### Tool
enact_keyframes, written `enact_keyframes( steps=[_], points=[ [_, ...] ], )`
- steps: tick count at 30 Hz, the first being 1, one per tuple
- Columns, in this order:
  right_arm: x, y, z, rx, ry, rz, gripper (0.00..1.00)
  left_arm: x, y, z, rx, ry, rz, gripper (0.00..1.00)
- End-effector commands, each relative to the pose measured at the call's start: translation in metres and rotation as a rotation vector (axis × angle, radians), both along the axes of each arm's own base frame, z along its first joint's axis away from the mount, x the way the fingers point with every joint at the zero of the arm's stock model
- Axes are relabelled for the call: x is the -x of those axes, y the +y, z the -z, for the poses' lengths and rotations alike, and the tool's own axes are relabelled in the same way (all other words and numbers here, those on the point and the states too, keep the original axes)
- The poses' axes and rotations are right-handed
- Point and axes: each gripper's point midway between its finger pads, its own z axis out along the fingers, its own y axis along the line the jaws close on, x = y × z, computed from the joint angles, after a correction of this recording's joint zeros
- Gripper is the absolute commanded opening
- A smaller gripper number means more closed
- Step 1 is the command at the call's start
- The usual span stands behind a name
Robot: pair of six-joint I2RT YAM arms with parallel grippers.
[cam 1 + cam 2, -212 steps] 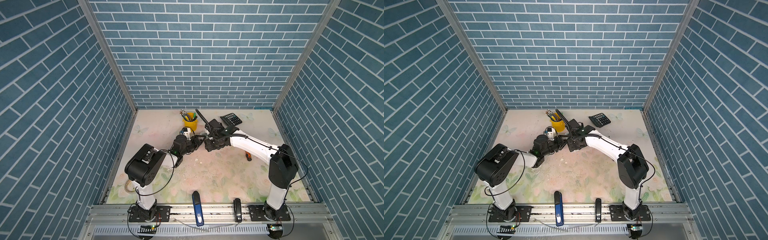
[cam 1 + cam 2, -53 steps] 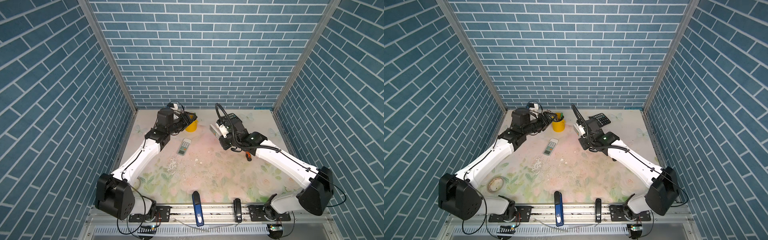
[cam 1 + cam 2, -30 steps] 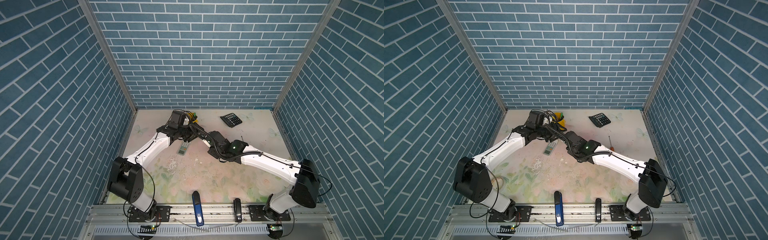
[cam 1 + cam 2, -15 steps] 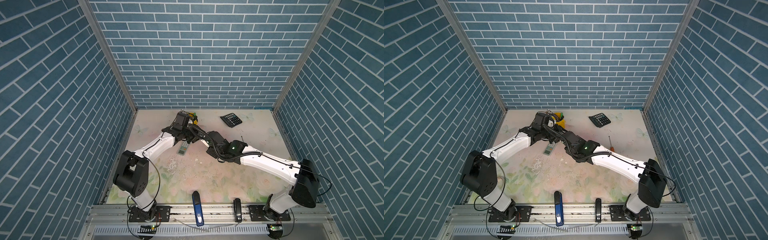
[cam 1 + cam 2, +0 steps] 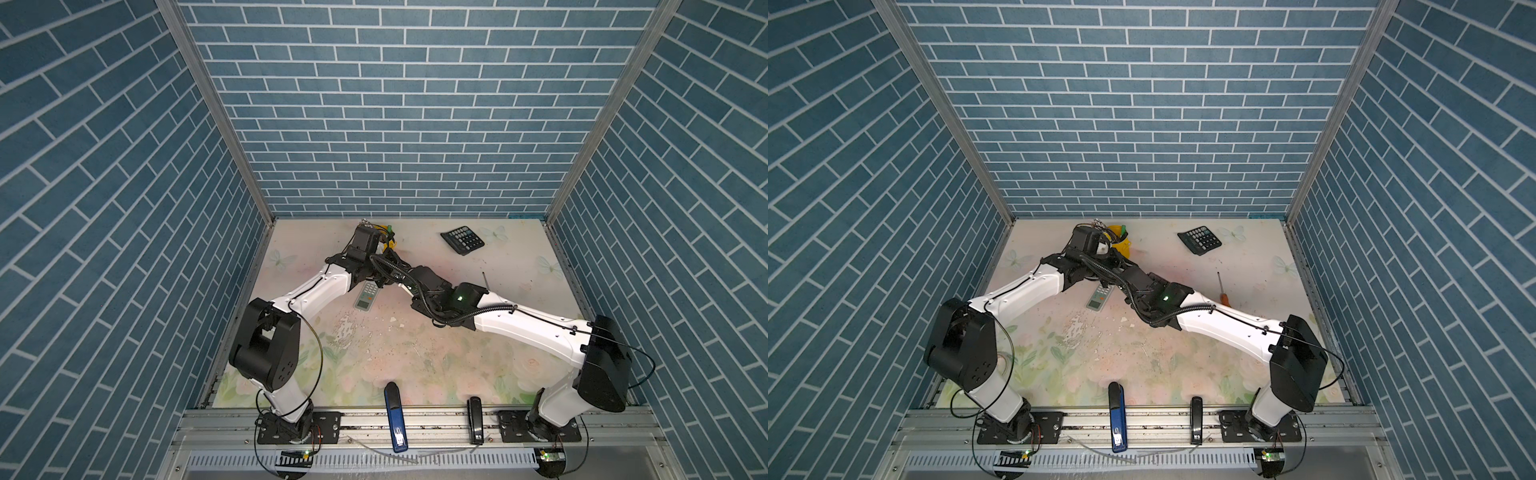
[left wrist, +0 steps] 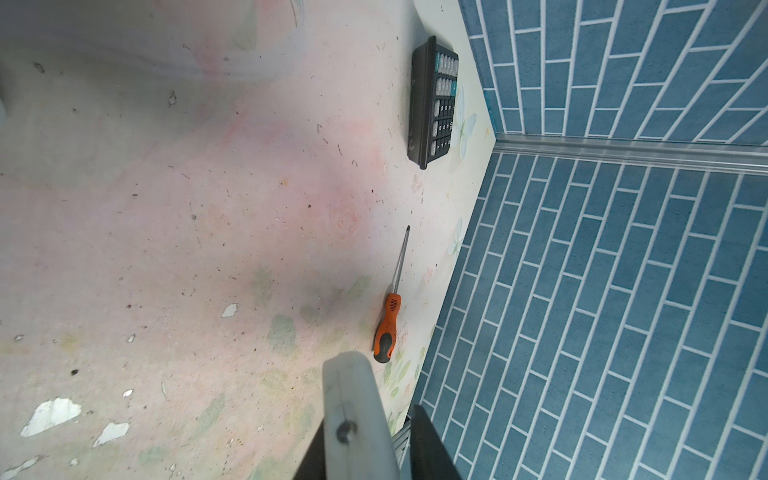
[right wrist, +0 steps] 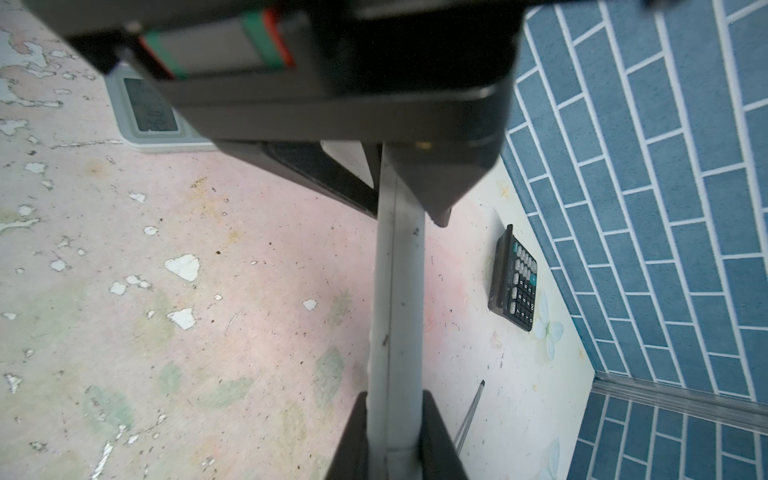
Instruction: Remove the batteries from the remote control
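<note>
A long grey remote control [image 7: 397,291] hangs edge-on above the table, between the two grippers. My right gripper [image 7: 394,395] is shut on its near end, one dark finger on each face. My left gripper [image 6: 370,419] grips the rounded far end [image 6: 353,399], its jaws standing against both faces. In a top view the left gripper [image 5: 376,276] and the right gripper [image 5: 395,279] meet at the middle of the table. The batteries are out of view. A second remote [image 5: 365,297] with a small display lies flat under the grippers, also visible in the right wrist view [image 7: 153,112].
A black calculator [image 5: 462,240] lies at the back right. An orange-handled screwdriver [image 5: 1222,291] lies behind the right forearm. A yellow pen cup [image 5: 1119,241] stands behind the left wrist. A blue stapler [image 5: 395,415] and a black one [image 5: 475,419] rest on the front rail.
The left arm has swung in from the pen cup to the right gripper. Its jaws have narrowed onto the far end of the held remote control. The right gripper has stayed shut.
</note>
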Motion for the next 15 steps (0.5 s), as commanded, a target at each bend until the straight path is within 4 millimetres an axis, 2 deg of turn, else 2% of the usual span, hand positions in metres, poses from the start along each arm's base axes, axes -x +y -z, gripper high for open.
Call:
enact_keyframes(
  steps=[1, 8, 11, 15],
  points=[
    [-0.0038, 0.0257, -0.0305, -0.098, -0.038, -0.035, 0.06, -0.0055, -0.0127, -0.0100, 0.042, -0.094, 0.052, 0.10],
    [-0.0067, 0.0284, -0.0284, -0.095, -0.046, -0.026, 0.20, -0.0028, -0.0136, -0.0181, 0.054, -0.112, 0.057, 0.08],
    [-0.0072, 0.0288, -0.0292, -0.098, -0.049, -0.022, 0.27, -0.0018, -0.0135, -0.0171, 0.057, -0.113, 0.057, 0.00],
    [-0.0081, 0.0278, -0.0314, -0.105, -0.057, -0.016, 0.37, -0.0017, -0.0135, -0.0178, 0.065, -0.116, 0.055, 0.00]
  ],
)
